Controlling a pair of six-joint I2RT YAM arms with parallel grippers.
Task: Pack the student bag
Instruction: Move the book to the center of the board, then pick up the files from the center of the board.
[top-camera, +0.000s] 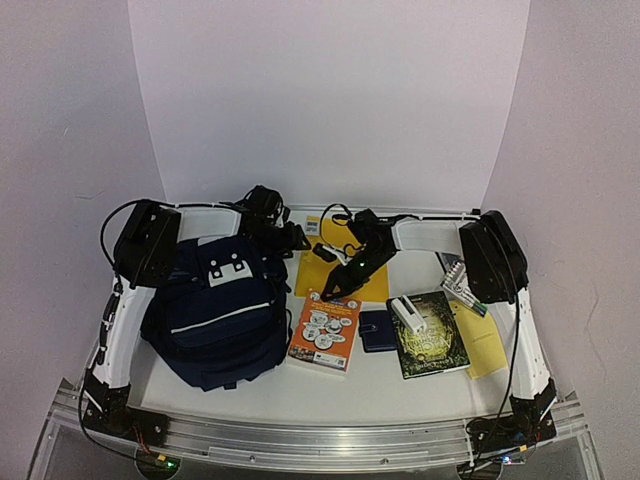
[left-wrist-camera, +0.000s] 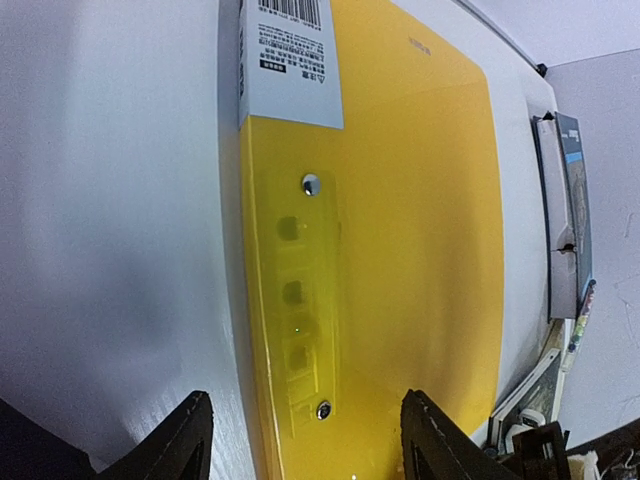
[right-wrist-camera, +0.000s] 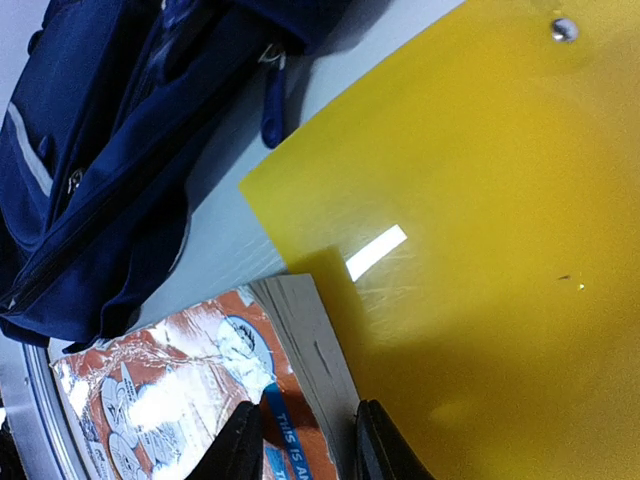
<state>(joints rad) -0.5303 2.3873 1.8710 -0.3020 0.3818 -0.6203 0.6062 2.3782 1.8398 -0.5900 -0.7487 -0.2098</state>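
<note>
Pale lilac walls back a white table (top-camera: 250, 395), arms bolted at its near edge. Student bag (top-camera: 215, 315) lies on the table's left side, white patch up; can't tell whether its zip is open. Orange book (top-camera: 325, 330) sits just right of it, mid-table, w/ yellow folder (top-camera: 308, 275) behind it toward the far edge.

R gripper (right-wrist-camera: 307, 408) is down at the book's far corner, one finger either side of the page block; can't tell if it's pressing. L gripper (left-wrist-camera: 305, 400) hangs over the folder w/ fingers wide apart, holding nothing.

Step in hand looks like picking up the book for the bag. To do it well: bite deep over cover & pages, not just the corner, or it'll prob. fan or pivot. Lift clear before swinging left so the folder isn't dragged.

L wrist cam shows the folder's barcode label (left-wrist-camera: 290, 60) & rivets. R wrist cam shows the book's corner right at the folder's edge. Only the overhead shows the wallet (top-camera: 377, 330) & green book (top-camera: 432, 338) further right.
</note>
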